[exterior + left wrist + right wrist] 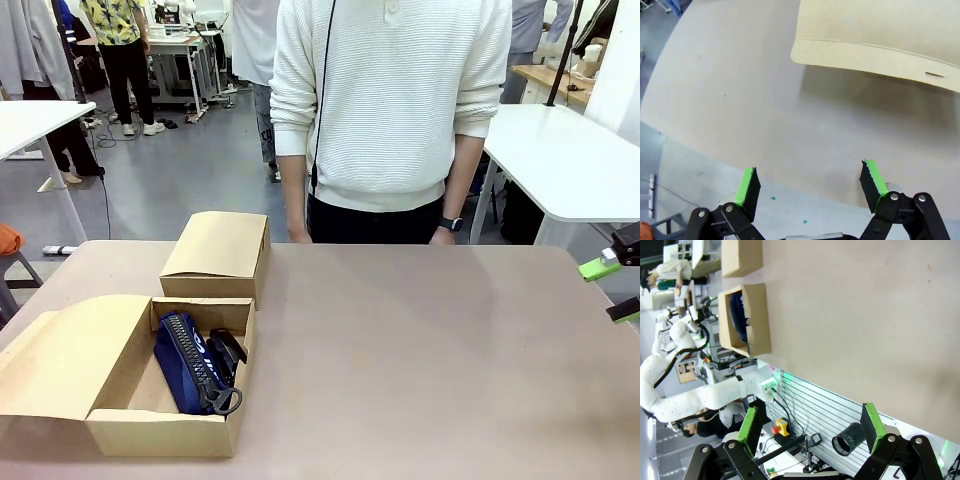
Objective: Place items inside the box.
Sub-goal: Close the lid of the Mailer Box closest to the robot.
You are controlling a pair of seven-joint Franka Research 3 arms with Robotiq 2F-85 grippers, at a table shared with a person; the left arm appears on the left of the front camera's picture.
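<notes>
The open box (170, 420) sits at the table's near left corner, with the navy pouch (185, 365) lying lengthwise inside it, long axis running front to back, and a black stapler (228, 348) just beside the pouch. Both grippers are empty with jaws apart: the left gripper (810, 187) hangs just off the box's flap (880, 40), far nearer the box than the right gripper (615, 285), well across the table.

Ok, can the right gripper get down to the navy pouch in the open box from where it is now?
Probably yes. The right gripper is open at the table's right edge, the bare table lies between, and the navy pouch sits uncovered in the open box. It is a long cross-table reach, though.
</notes>
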